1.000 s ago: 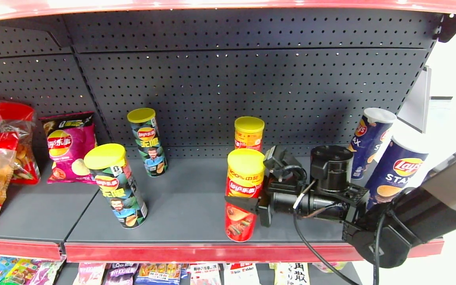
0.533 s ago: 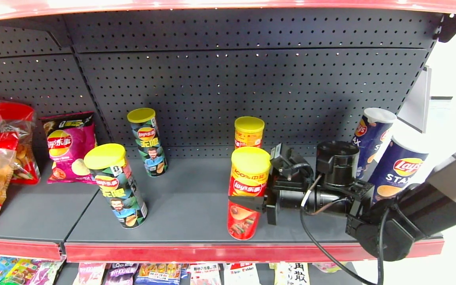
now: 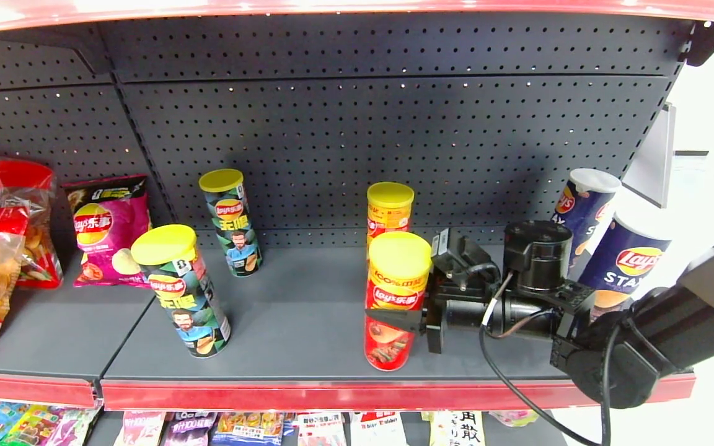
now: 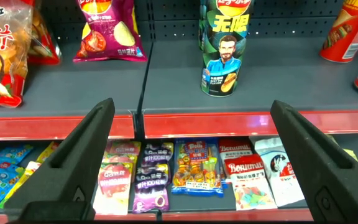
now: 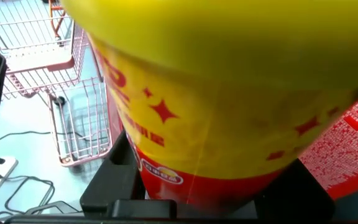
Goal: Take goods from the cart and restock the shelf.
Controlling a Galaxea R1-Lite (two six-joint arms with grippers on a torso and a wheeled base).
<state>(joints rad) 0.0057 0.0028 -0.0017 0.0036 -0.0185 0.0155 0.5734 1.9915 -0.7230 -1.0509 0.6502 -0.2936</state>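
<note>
Red-and-yellow can between right jaws

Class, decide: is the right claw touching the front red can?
Touching. The head view shows a finger of the right claw pressed flat against the side of the red can, with no gap.

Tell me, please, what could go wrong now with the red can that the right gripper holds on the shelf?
1. The red can stands near the shelf's front lip; released tilted, it might tip over the edge.
2. A second can stands close behind it, so pushing deeper may knock that one.
3. The right arm passes beside the blue cans; pulling back could brush them.
</note>
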